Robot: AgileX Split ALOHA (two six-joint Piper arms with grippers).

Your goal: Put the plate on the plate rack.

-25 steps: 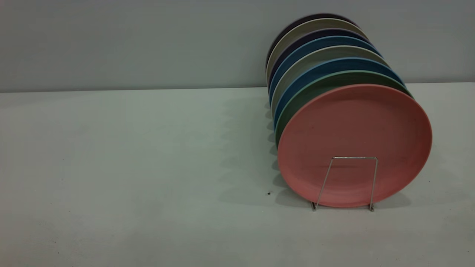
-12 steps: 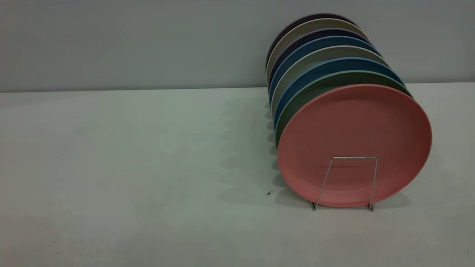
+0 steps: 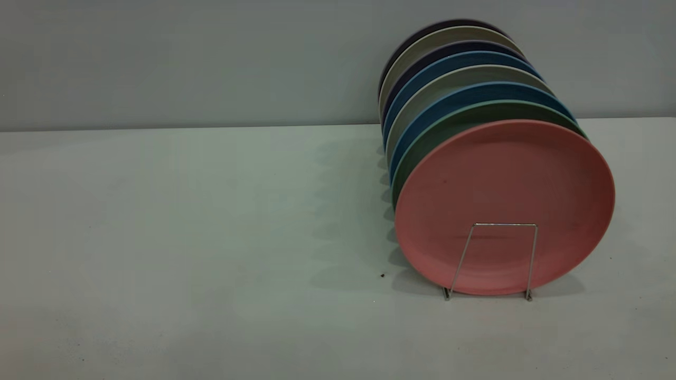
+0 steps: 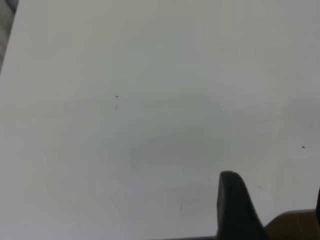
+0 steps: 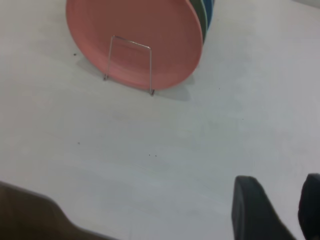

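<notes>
Salmon-pink plate [image 3: 504, 203] stands on edge at front of the row in the plate rack [image 3: 499, 259], one flat-topped wire loop crossing its lower face. Behind it, packed close: teal-green plate [image 3: 422, 153], then blue plates [image 3: 417, 124], grey and dark ones further back. All upright, leaning slightly back. Rack feet rest on the tabletop [image 3: 211, 237].

Right claw [image 5: 282, 210] empty, well apart from the plate; in the right wrist view the plate [image 5: 135, 37] and front loop [image 5: 129, 65] sit far ahead of the claw, bare tabletop [image 5: 165, 150] between. Two dark fingers [image 5: 252, 207] show with a gap between them, holding nothing, so partly open; how wide, cannot tell.

Left claw: one dark finger [image 4: 235, 207] and a sliver of the other visible in the left wrist view, over bare tabletop [image 4: 150, 100]; nothing held as far as seen, opening cannot be told. Neither arm appears in the exterior view.

Small dark speck [image 3: 382, 275] on the tabletop just beside the plate's lower edge.
</notes>
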